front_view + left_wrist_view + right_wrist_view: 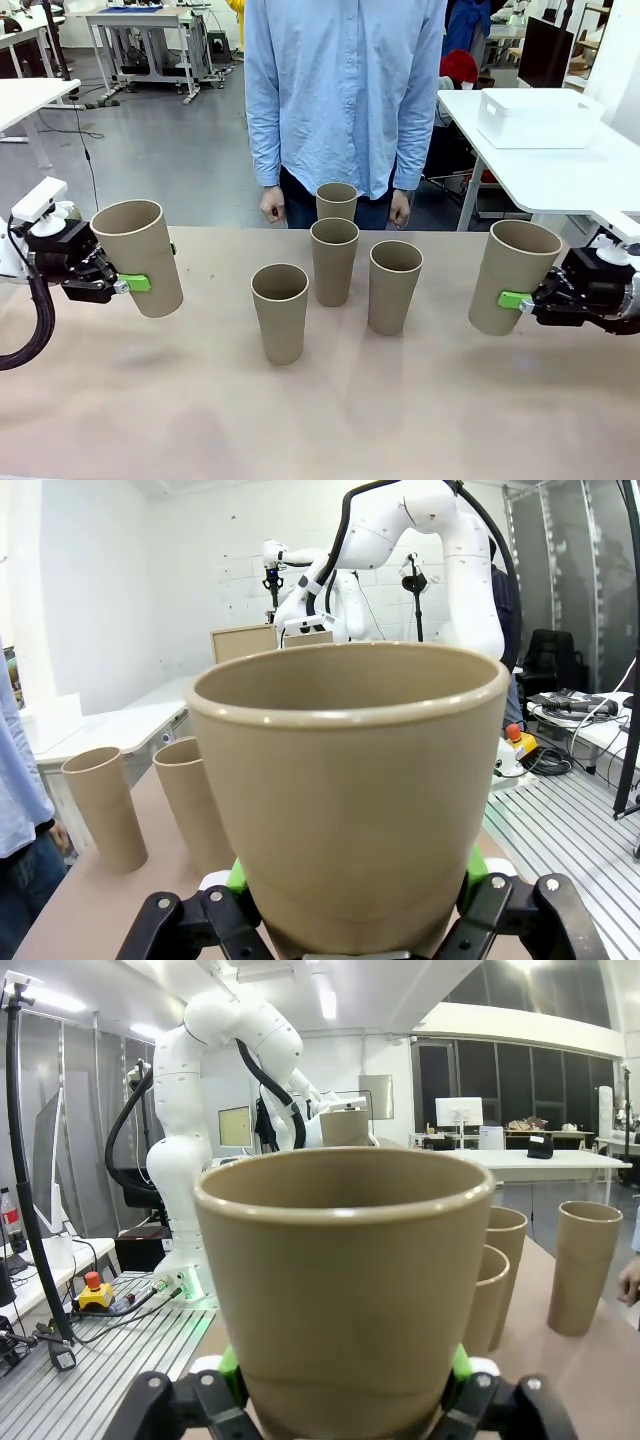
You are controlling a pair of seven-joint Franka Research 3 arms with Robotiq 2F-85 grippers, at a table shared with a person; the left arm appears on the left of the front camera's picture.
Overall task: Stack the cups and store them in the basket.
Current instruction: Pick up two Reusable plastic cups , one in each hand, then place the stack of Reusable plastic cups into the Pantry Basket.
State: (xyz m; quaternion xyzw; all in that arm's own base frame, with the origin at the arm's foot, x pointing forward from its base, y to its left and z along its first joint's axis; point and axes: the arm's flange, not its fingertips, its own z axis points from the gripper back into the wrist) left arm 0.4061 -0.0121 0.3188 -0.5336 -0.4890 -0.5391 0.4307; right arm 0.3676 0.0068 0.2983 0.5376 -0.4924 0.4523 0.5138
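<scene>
Six cups: two gripped, four upright on the tabletop [450, 400].
Left jaws: closed on the lower wall of the left cup [140, 250], held above the tabletop at the left, slightly tilted, mouth up.
Right jaws: closed on the lower wall of the right cup [515, 270], same pose at the right.
Standing group: far cup [337, 200] by the far edge, middle cup [334, 262] just nearer, near-left cup [280, 315], near-right cup [395, 288].
Basket [535, 120]: white, on a side table [560, 170] far right, well apart from the cups.
Person [345, 90]: far side, hands down.
</scene>
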